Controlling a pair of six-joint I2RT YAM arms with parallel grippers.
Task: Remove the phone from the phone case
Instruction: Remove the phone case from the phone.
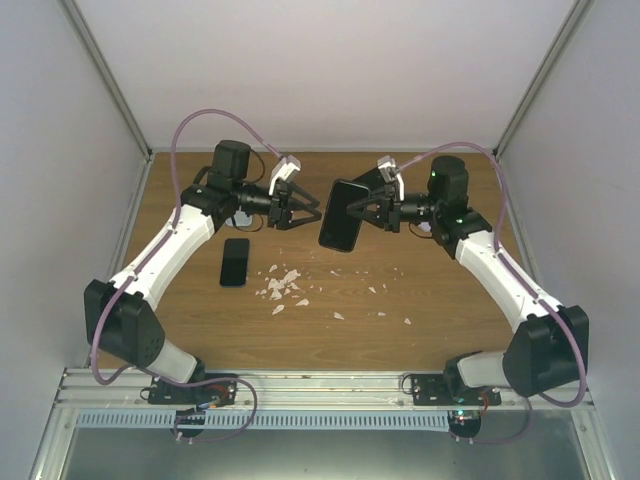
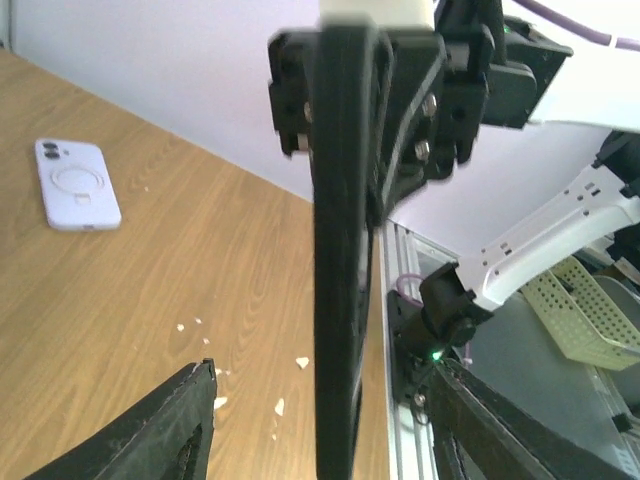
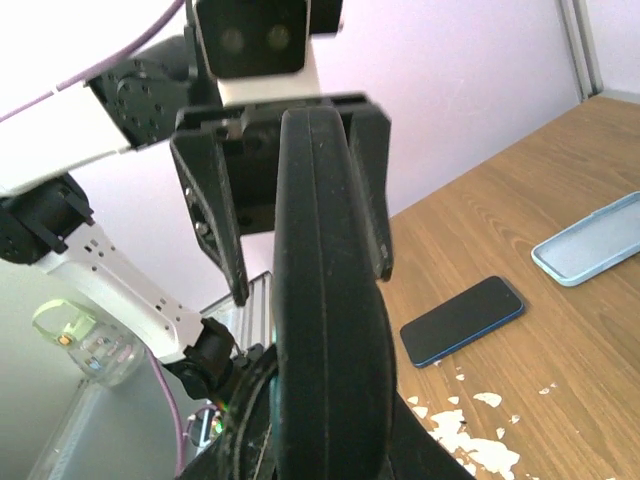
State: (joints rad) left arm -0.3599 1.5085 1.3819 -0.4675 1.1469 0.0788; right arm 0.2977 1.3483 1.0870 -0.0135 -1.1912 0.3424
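My right gripper is shut on one long side of a black phone in its case and holds it on edge above the middle of the table. In the right wrist view the black case fills the centre, edge-on, and I cannot tell the phone from the case. My left gripper is open and faces it from the left. In the left wrist view its fingers stand on either side of the phone's edge without touching it.
A bare black phone lies flat on the wooden table near the left arm, also in the right wrist view. A pale blue empty case lies beyond it. A lavender cased phone lies on the right side. White scraps are scattered mid-table.
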